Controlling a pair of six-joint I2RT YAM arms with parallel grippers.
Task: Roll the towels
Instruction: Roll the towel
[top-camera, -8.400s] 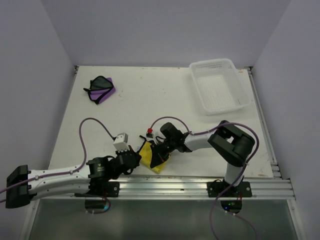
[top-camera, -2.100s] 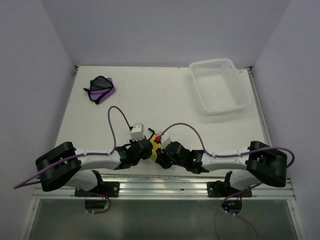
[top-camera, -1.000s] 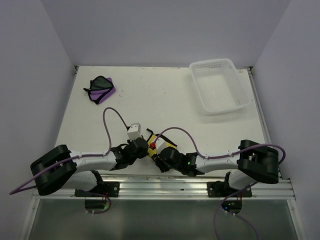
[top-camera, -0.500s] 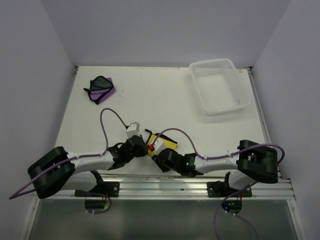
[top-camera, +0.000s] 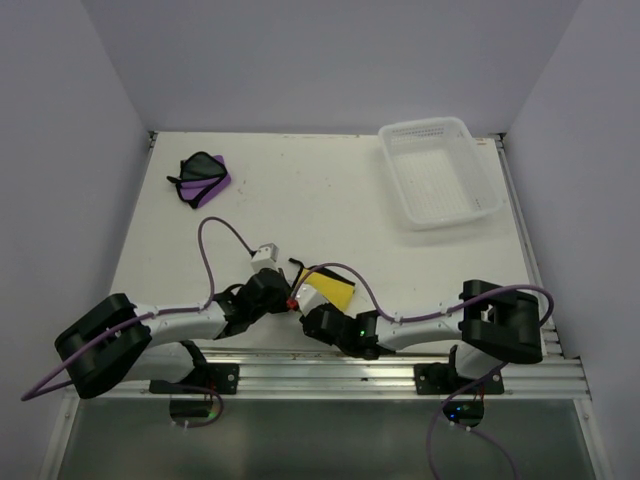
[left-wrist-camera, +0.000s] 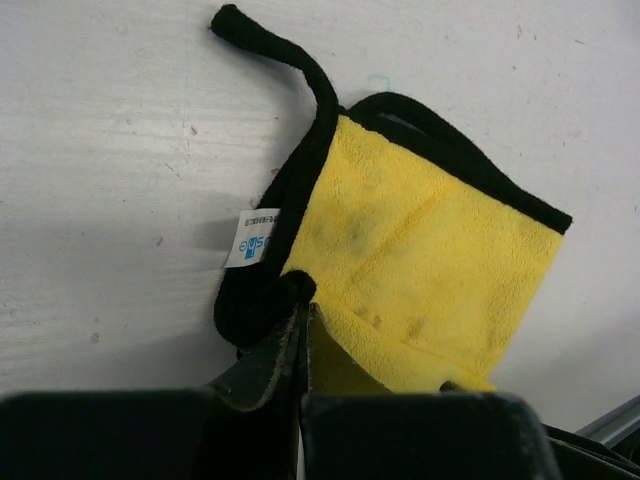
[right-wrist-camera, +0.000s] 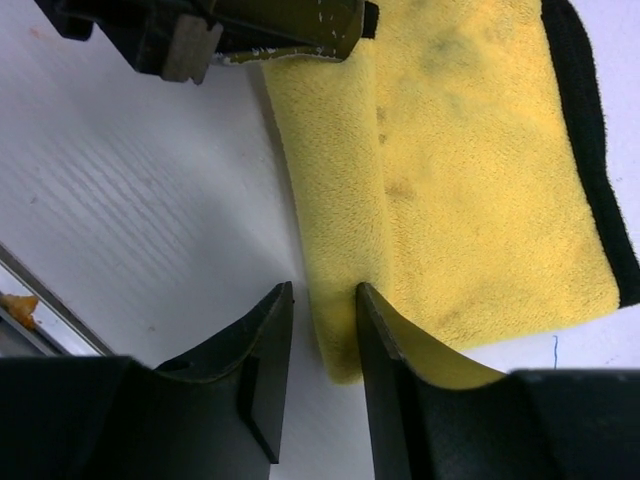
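Observation:
The yellow towel (top-camera: 330, 289) lies mostly flat near the table's front middle, its near edge folded over. Its black loop (left-wrist-camera: 285, 60) trails off one corner and a white label (left-wrist-camera: 252, 237) sits by the black edging. My left gripper (top-camera: 283, 297) is shut on the towel's black-edged near corner (left-wrist-camera: 285, 300). My right gripper (right-wrist-camera: 322, 300) stands open astride the folded yellow edge (right-wrist-camera: 335, 250), with one finger (right-wrist-camera: 375, 340) against the cloth and the other clear of it. The purple towel (top-camera: 205, 178) lies bunched at the far left, away from both arms.
A white perforated basket (top-camera: 478, 175) stands at the far right. The metal rail of the table's front edge (top-camera: 400, 368) runs just in front of both wrists. Purple cables (top-camera: 215, 245) arc above the arms.
The yellow towel has spread out flatter toward the right. My left gripper has drawn slightly right with its corner. My right gripper has moved slightly right, its jaws opening a little.

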